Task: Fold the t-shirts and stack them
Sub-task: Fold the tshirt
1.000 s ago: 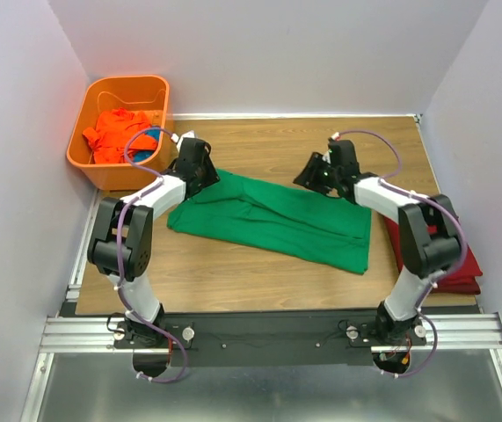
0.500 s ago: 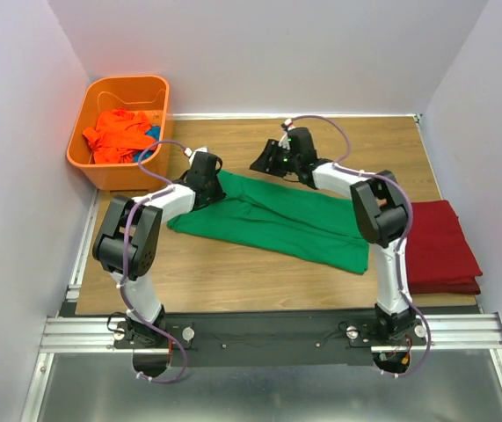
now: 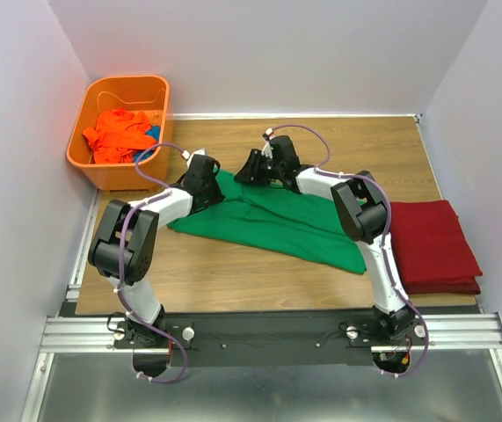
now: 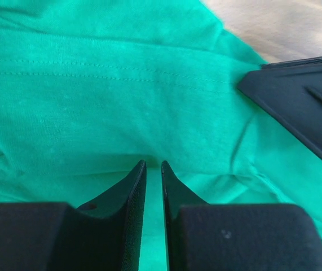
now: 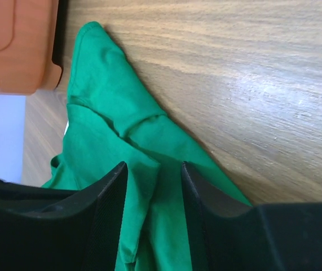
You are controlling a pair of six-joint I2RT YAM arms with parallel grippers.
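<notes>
Swinging across from the right half of the green t-shirt (image 3: 277,224), the right gripper (image 3: 249,167) now sits at that shirt's far left corner, close to the left gripper (image 3: 203,178), which has edged a little further onto the same corner. The left fingers have also drawn in: the left wrist view shows them with only a thin slit between them, tips pressed down on the green cloth, and I cannot tell whether a fold is actually pinched there. The right gripper's jaws stand apart, straddling a raised ridge of green cloth without clamping it.

The green t-shirt lies spread and partly folded across the table (image 3: 233,272). A dark red t-shirt (image 3: 435,246) lies folded near its right end, and an orange t-shirt (image 3: 114,132) is heaped in a basket (image 3: 123,81) beyond its far left corner.

With both claws crowded onto one corner, they could knock together as the right one closes. The left one may be pressing on flat cloth, so a lift could slip off or take only the top layer, dragging the shirt askew. Two grips this close would also leave the rest of the hem sagging.

Since a second ago the green shirt itself has barely shifted, and the red one is now unobscured by the right arm
</notes>
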